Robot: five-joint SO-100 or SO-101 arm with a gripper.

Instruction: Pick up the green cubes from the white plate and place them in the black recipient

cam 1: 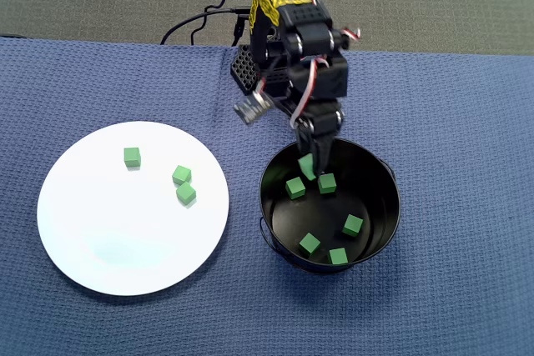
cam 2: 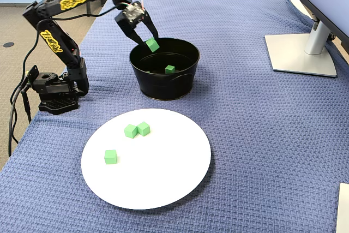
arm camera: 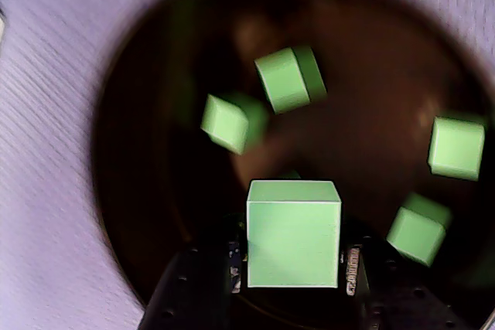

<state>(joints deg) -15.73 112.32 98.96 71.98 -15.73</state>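
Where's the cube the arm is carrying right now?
The held cube sits between the tool's fingers, just above the pot's near-arm rim in the fixed view, not yet dropped among the cubes inside.

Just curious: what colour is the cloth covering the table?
Blue, with a woven texture; the cloth shows best in the fixed view.

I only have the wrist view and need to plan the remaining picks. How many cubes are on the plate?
Observer: Three cubes lie on the plate, two side by side and one apart.
Operator: Is my held cube over the pot?
Observer: Yes. The gripper holds it above the pot, just inside the rim on the arm's side.
Operator: I count four loose ones inside.
Observer: The overhead view shows five on the bottom.
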